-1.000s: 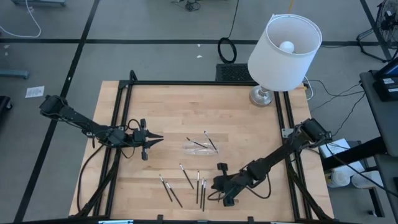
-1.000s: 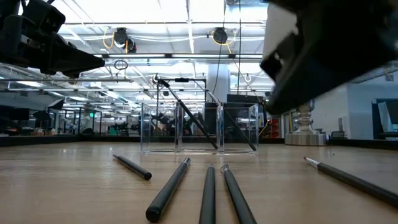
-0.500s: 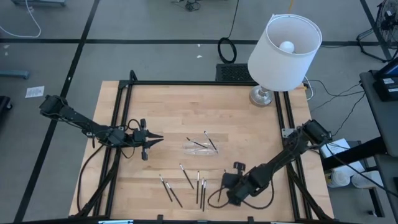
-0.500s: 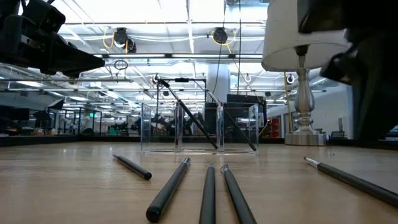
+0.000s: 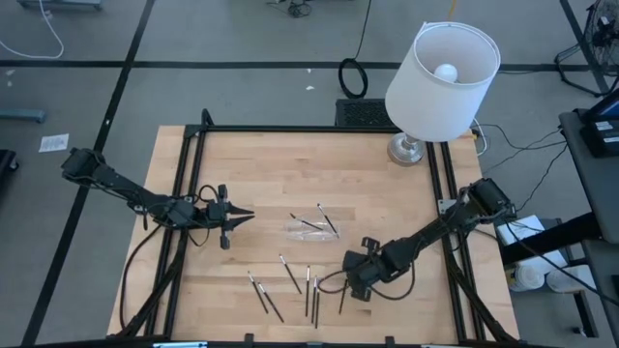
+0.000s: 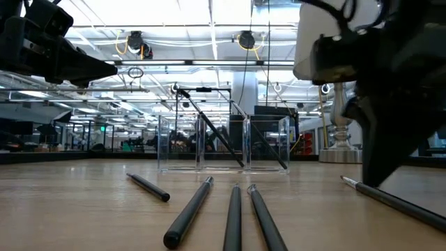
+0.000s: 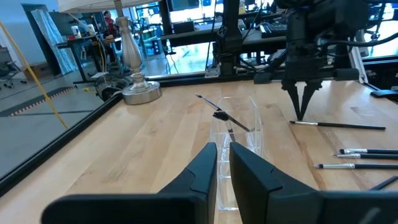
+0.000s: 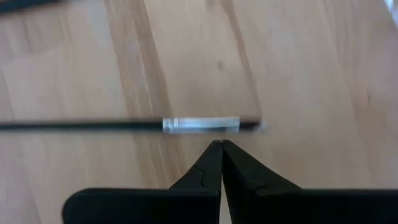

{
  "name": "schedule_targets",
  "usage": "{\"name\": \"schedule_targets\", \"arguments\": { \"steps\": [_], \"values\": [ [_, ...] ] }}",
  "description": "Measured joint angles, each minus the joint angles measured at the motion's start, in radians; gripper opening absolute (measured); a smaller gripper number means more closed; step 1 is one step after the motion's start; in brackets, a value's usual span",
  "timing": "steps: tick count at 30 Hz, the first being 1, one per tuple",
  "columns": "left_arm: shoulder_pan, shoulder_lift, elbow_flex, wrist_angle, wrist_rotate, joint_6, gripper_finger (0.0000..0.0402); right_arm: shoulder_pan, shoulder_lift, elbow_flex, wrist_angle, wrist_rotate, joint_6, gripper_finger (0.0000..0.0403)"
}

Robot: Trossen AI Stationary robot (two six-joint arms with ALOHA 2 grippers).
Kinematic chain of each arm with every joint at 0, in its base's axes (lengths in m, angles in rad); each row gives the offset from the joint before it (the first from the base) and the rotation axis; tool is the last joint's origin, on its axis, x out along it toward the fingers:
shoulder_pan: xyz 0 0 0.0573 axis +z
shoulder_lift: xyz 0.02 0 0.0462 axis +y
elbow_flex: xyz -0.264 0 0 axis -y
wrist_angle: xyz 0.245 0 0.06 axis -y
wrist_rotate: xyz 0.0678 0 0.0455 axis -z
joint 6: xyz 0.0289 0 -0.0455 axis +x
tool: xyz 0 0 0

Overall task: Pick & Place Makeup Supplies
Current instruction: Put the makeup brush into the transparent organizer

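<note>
Wooden table top (image 5: 242, 174) under your two arms carries the makeup supplies in two groups: several thin dark sticks (image 5: 290, 275) lie loose near the table's front edge, and a few more (image 5: 326, 220) rest tilted inside the small clear tray (image 5: 302, 228) at the middle of the table. Your right gripper (image 5: 348, 286) is down among the loose sticks at the right end of that group, and its fingers (image 8: 211, 163) are pressed together with nothing between them. Straight ahead of those fingertips in the right wrist view lies one dark stick with a silvery band (image 8: 200, 124), flat on the wood, running across the line of the fingers and just beyond their tips; you cannot tell from that view whether the tips touch it. From table height the same gripper (image 6: 376, 183) points down beside a stick that has a pale end (image 6: 390, 198). Your left gripper (image 5: 244, 217) hangs above the wood to the left of the tray, well apart from the loose sticks, its fingers (image 7: 205, 167) parted by only a narrow slit and holding nothing, aimed at the tray (image 7: 239, 134). At the far right corner a lamp (image 5: 440, 82) with a white shade stands on a silvery base.
</note>
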Motion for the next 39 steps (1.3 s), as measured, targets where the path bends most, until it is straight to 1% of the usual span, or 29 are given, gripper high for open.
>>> {"name": "schedule_targets", "arguments": {
  "steps": [7, 17, 19, 24, 28, 31, 34, 36, 39],
  "values": [
    [0.000, 0.000, 0.000, 0.000, 0.000, 0.000, 0.0051, -0.051, 0.004, -0.002, 0.081, -0.015, -0.119, 0.0000],
    [0.000, 0.000, 0.000, 0.000, 0.000, 0.000, 0.0051, -0.063, 0.011, -0.005, 0.210, -0.005, -0.307, 0.0000],
    [0.000, 0.000, 0.000, 0.000, 0.000, 0.000, 0.0051, -0.063, 0.011, -0.005, 0.214, 0.012, -0.312, 0.0000],
    [0.000, 0.000, 0.000, 0.000, 0.000, 0.000, 0.0051, -0.043, 0.011, 0.016, 0.205, 0.102, -0.309, 0.0000],
    [0.000, 0.000, 0.000, 0.000, 0.000, 0.000, 0.0051, -0.004, 0.010, 0.078, 0.210, 0.104, -0.316, 0.0000],
    [0.000, 0.000, 0.000, 0.000, 0.000, 0.000, 0.0051, 0.031, 0.010, 0.129, 0.265, 0.081, -0.302, 0.0000],
    [0.000, 0.000, 0.000, 0.000, 0.000, 0.000, 0.0051, 0.068, 0.010, 0.158, 0.333, 0.011, -0.259, 0.0000],
    [0.000, 0.000, 0.000, 0.000, 0.000, -0.004, 0.0051, 0.088, 0.041, 0.170, 0.330, -0.020, -0.206, 0.0000],
    [0.000, 0.000, 0.000, 0.000, 0.000, -0.021, 0.0051, 0.117, 0.096, 0.164, 0.306, -0.098, -0.131, 0.0000]
  ]
}}
